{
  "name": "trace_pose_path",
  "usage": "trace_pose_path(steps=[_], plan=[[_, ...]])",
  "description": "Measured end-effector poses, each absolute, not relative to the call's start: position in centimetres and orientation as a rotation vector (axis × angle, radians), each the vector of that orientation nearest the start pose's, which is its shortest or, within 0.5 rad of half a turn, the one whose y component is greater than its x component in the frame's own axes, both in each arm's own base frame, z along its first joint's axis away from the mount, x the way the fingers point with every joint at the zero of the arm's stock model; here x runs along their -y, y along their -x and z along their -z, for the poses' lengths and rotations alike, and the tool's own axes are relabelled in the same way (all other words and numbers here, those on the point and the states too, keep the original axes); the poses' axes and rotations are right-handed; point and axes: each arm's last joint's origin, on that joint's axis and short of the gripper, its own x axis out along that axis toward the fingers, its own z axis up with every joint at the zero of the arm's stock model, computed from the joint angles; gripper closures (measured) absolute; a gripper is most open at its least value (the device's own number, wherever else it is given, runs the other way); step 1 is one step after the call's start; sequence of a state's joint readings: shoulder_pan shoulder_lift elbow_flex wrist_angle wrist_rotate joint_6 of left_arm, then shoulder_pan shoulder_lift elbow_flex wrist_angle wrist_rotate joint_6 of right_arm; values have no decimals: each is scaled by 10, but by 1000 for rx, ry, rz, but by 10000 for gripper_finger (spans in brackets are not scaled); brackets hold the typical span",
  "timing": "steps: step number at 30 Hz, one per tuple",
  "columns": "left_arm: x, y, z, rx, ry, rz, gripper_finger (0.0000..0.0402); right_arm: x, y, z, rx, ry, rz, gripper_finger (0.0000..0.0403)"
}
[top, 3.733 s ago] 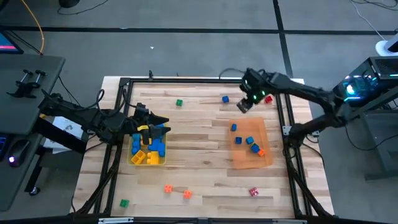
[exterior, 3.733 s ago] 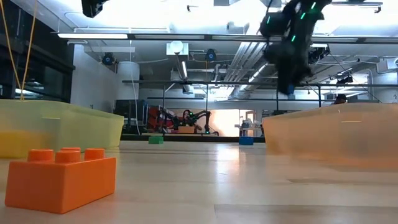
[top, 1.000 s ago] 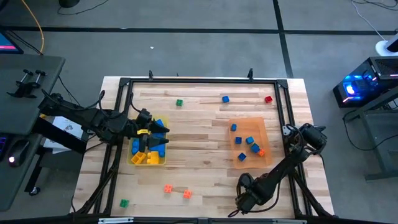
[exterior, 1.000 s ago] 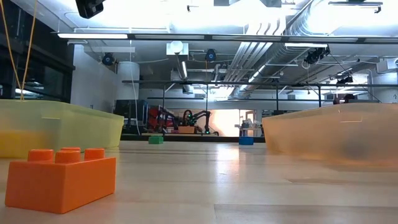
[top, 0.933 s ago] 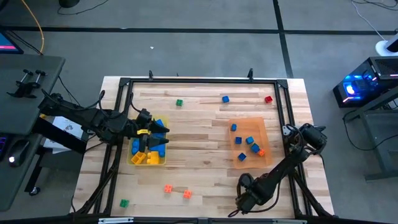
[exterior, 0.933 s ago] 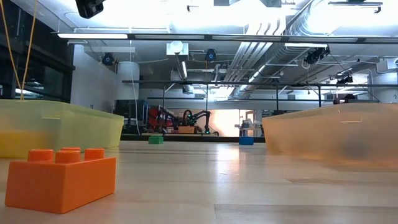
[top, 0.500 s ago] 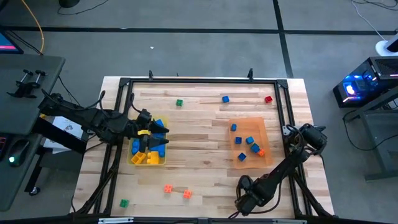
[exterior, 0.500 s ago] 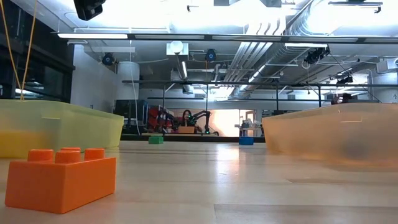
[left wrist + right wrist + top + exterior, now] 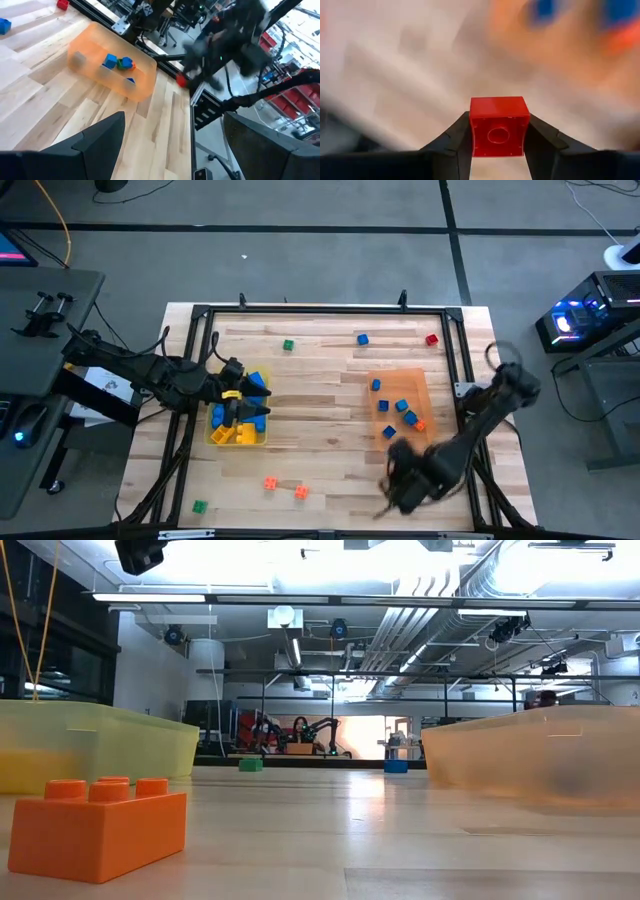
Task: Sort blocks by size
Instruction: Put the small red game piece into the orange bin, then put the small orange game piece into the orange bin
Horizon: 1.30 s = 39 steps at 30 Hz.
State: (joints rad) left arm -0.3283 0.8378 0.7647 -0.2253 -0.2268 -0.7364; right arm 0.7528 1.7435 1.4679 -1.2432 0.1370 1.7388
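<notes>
Right wrist view showed the right gripper clamped on a red cube; next, probably, carry it over the orange tray and release. The left gripper, fingers spread, waited over the yellow tray.

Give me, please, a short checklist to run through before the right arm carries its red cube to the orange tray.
1. Grip: right gripper has its fingers pressed on both sides of the red cube: ok.
2. Cube square between the fingers, not tilted: ok.
3. Orange tray has bare floor beside its blue cubes: ok.
4. Path to the tray: nothing lies on the wood between them: ok.
5. Left gripper waits over the yellow tray, far from the path: ok.
6. Cube's height above the tray rim: cannot tell.
</notes>
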Motion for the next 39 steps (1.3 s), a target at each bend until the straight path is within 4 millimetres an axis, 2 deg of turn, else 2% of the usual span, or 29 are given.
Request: trace_pose_path(steps=[3, 6, 9, 12, 16, 19, 22, 25, 29, 34, 36, 39], plan=[[53, -176, -314, -308, 653, -9, 78, -180, -230, -286, -1152, -676, 917, 274], [53, -176, -314, -304, 679, -9, 78, -145, -225, -295, -1081, -604, 1041, 274], [54, -176, -315, -310, 709, 18, 78, -114, -226, -293, -1018, -579, 1093, 266], [54, -177, -316, -297, 743, 27, 78, -90, -230, -282, -1014, -611, 1097, 210], [56, -180, -321, -249, 779, 47, 78, -68, -231, -266, -1050, -645, 1085, 138], [61, -187, -323, -214, 796, 81, 78, -60, -232, -262, -1048, -647, 1061, 110], [70, -200, -320, -210, 829, 108, 78, -57, -228, -268, -1007, -646, 1056, 104], [84, -218, -315, -318, 827, 123, 78, -56, -222, -276, -967, -657, 1036, 102], [116, -240, -313, -591, 739, 156, 78, -57, -214, -284, -943, -661, 1009, 101], [164, -245, -304, -1003, 423, 15, 78, -56, -213, -285, -961, -619, 980, 101], [184, -243, -294, -1101, 227, -9, 78, -56, -214, -285, -968, -598, 966, 100], [213, -239, -272, -1170, -68, 62, 78, -56, -215, -285, -976, -577, 945, 100]])
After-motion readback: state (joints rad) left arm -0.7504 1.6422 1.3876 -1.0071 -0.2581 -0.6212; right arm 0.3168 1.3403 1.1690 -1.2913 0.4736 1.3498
